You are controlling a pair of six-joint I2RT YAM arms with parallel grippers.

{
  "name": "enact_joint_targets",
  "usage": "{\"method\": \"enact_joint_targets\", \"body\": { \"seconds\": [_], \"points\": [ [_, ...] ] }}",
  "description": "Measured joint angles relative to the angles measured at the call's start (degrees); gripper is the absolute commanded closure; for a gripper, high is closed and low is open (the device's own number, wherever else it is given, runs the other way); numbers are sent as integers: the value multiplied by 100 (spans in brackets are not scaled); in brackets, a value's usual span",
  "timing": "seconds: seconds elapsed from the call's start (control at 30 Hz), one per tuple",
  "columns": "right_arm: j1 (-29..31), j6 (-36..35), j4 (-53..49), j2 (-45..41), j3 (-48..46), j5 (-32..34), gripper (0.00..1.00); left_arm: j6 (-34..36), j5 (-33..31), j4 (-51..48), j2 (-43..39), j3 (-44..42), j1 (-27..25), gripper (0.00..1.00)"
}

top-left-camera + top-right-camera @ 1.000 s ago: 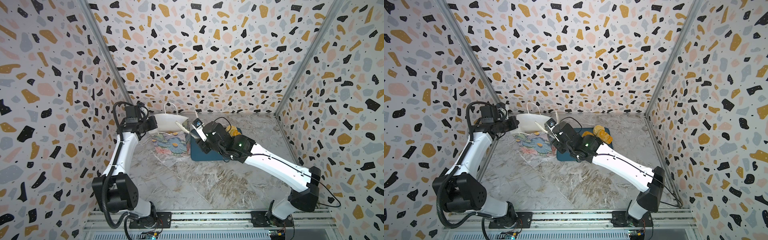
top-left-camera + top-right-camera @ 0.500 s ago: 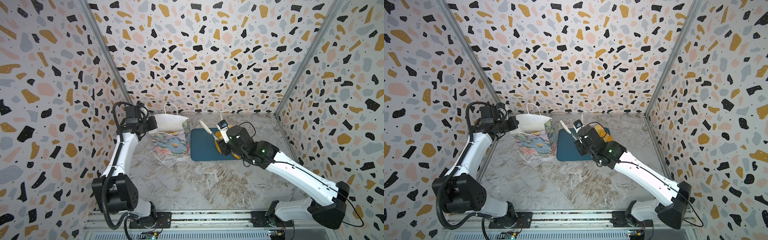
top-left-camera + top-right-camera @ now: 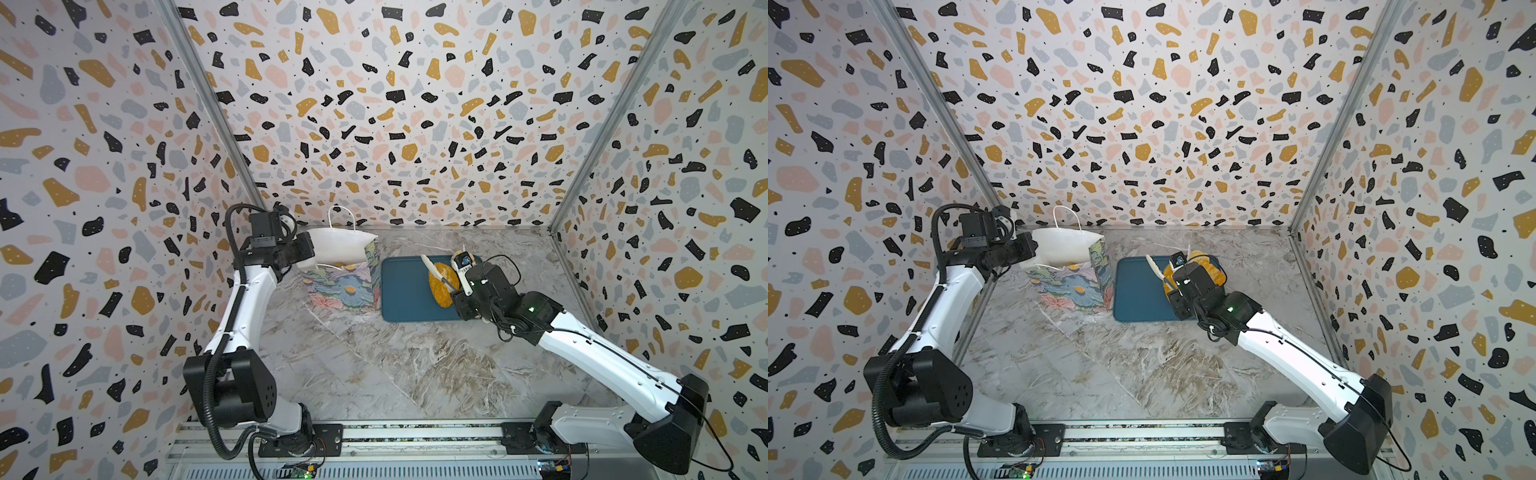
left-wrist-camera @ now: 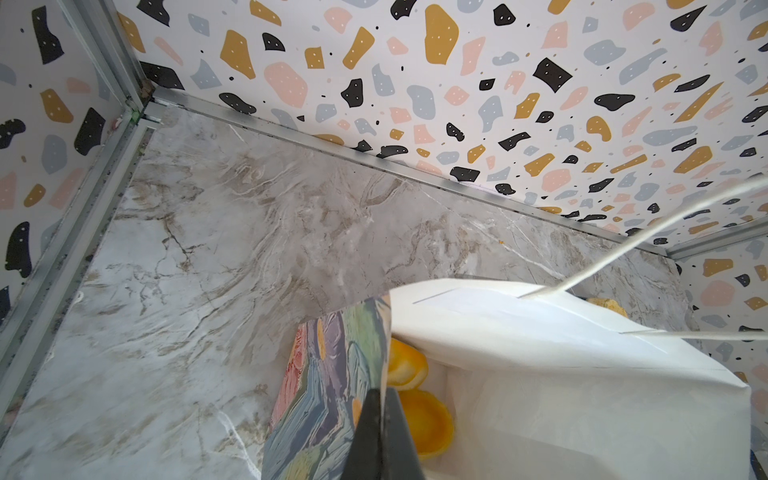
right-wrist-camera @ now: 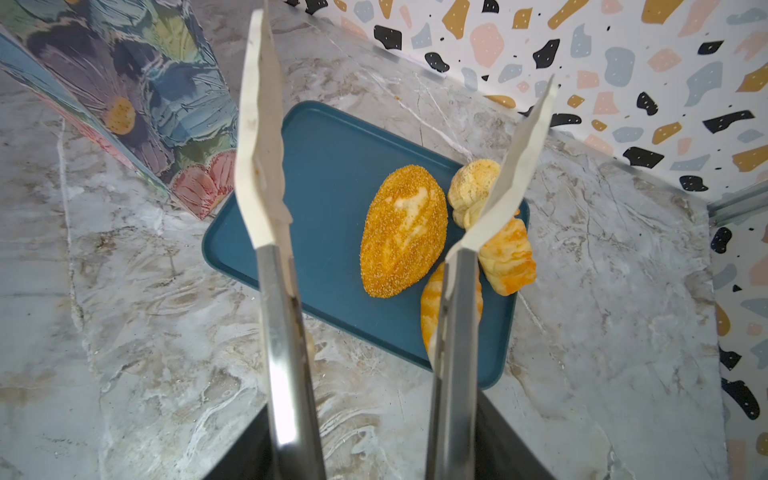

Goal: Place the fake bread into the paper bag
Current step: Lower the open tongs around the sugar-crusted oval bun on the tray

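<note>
1. In both top views the left gripper (image 3: 305, 254) is clamped on the rim of the bag (image 3: 345, 289). The bag stands upright just ahead of its jaws, mouth pulled wide. The right gripper (image 3: 463, 291) grasps a pair of tongs (image 3: 430, 269). Their white tips are spread, with nothing between them, over the tray (image 3: 401, 303). The bread (image 3: 441, 289) left to move lies below and just beyond the tips, and the bag stands across the tray from them.
2. Left wrist view: a dark finger (image 4: 399, 449) pinches the printed wall of the bag. Just past the finger, on the white inner side, lie two orange pieces (already bagged, by the look of it). A handle (image 4: 623, 249) arcs away from the rim.
3. Right wrist view: the loaf (image 5: 403, 237) lies in the gap between the tong arms. A pale bun (image 5: 469, 187) and two rolls (image 5: 509, 257) lie under and beside one arm. The bag rises beyond the other.
4. The bread looks light and probably a little springy. The loaf's gritty crust should keep it from slipping (the glossier rolls may not be so kind). I would take it across its narrow middle, with a tip on each long flank. The bag is thin paper and would likely sag if the clamp let go.
</note>
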Motion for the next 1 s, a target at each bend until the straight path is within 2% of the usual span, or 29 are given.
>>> {"method": "enact_joint_targets", "body": {
  "seconds": [0.5, 1.0],
  "points": [
    [-468, 466, -13, 26, -516, -317, 36, -17, 4, 0, 0, -2, 0, 100],
    [-525, 1049, -463, 951, -334, -516, 34, -22, 7, 35, 0, -20, 0, 100]
  ]
}}
